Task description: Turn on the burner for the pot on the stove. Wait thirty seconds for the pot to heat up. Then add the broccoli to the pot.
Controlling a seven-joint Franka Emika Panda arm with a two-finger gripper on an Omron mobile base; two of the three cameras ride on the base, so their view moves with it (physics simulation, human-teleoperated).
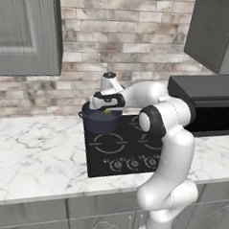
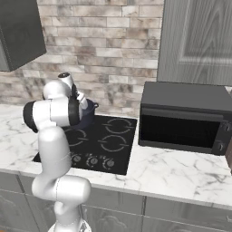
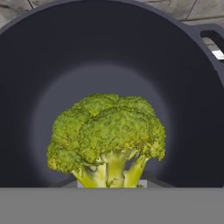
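Observation:
The dark blue-grey pot (image 1: 100,124) stands on the back left ring of the black stove (image 1: 128,155). My gripper (image 1: 106,109) hangs just over the pot's mouth, pointing down into it. It is shut on the stem of the green broccoli (image 1: 107,111). In the hand view the broccoli (image 3: 107,131) sits low in the middle, hiding my fingertips, with the pot's (image 3: 183,87) lighter grey floor right behind it. In the right base view my arm covers most of the pot (image 2: 89,114) on the stove (image 2: 108,145).
A row of round knobs (image 1: 132,163) runs along the stove's front edge. A black microwave (image 2: 181,118) stands on the marble counter (image 1: 37,155) right of the stove. Grey wall cabinets (image 1: 25,29) hang above, against a brick wall.

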